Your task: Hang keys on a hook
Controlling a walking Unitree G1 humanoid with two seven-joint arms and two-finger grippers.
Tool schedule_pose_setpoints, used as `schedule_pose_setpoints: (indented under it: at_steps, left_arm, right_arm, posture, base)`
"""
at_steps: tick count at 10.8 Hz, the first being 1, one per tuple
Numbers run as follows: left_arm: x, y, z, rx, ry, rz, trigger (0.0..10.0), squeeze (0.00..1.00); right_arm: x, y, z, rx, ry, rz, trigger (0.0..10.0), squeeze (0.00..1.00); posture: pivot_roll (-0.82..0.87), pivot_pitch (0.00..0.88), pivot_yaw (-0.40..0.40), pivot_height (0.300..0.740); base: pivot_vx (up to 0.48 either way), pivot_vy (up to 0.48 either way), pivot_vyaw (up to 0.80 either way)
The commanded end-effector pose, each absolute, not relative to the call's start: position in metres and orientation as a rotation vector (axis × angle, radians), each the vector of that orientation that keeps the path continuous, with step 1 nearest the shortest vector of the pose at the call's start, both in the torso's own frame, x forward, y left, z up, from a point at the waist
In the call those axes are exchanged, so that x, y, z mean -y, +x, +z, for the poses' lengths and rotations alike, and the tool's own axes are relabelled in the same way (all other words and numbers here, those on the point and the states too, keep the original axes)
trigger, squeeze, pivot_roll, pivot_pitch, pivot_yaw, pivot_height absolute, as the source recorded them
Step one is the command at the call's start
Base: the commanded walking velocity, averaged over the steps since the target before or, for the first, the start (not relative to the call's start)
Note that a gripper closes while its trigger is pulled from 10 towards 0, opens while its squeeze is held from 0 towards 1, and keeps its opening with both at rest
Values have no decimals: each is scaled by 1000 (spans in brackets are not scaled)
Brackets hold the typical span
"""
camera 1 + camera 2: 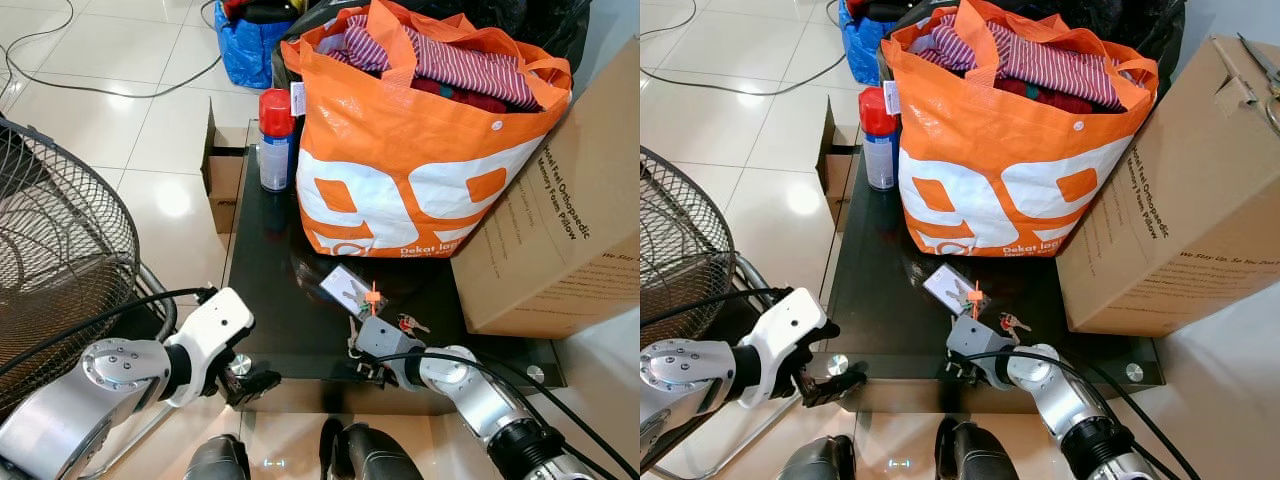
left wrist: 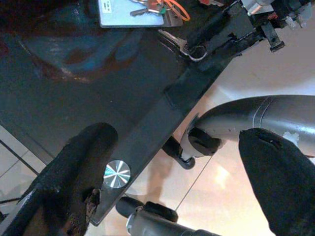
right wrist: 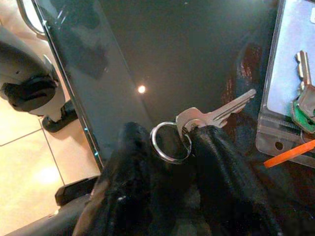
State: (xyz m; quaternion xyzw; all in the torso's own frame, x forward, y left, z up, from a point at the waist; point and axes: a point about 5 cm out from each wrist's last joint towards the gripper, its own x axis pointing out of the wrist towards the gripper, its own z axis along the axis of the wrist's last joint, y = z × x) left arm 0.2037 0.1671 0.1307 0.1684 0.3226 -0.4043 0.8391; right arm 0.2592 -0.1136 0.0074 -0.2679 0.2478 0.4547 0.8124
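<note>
Right gripper (image 1: 357, 352) sits low at the near edge of the black glass table (image 1: 270, 300), its black fingers pinched on the ring of a silver key (image 1: 352, 335); just beyond lie more keys on a clear packet (image 1: 345, 288) with an orange tie, below the orange bag (image 1: 420, 150). Left gripper (image 1: 250, 380) hovers at the table's near left corner

From the right eye, a cardboard box (image 1: 1180, 200) stands to the right of the bag and a red-capped spray can (image 1: 878, 135) to its left; I can make out no hook

Along the left wrist, that gripper's two fingers (image 2: 74, 182) stand wide apart, straddling the table's edge, holding nothing

Along the right wrist, the fingers (image 3: 221, 162) are clamped on the key ring (image 3: 170, 142), the blade pointing toward the packet

My judgement: the pickup looks just secured; lifting, carrying and hanging all remain
</note>
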Motion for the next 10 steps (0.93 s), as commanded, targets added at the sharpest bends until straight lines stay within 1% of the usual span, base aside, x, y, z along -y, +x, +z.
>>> schedule_pose_setpoints:
  at_steps: [1,8,10]
  left_arm:
    - [-164,202,133,-674,363,-881,10000,0]
    - [-163,203,134,-674,366,-892,10000,0]
    - [-162,204,134,-672,364,-895,10000,0]
  right_arm:
    - [117,259,6,-536,-575,964,0,0]
    - [117,260,7,-522,-556,957,0,0]
    - [117,264,13,-498,-535,954,0,0]
  posture:
    - [12,202,-133,740]
    - [12,201,-128,740]
    - [10,200,-128,740]
  base:
    - [0,0,0]
    - [0,0,0]
    - [0,0,0]
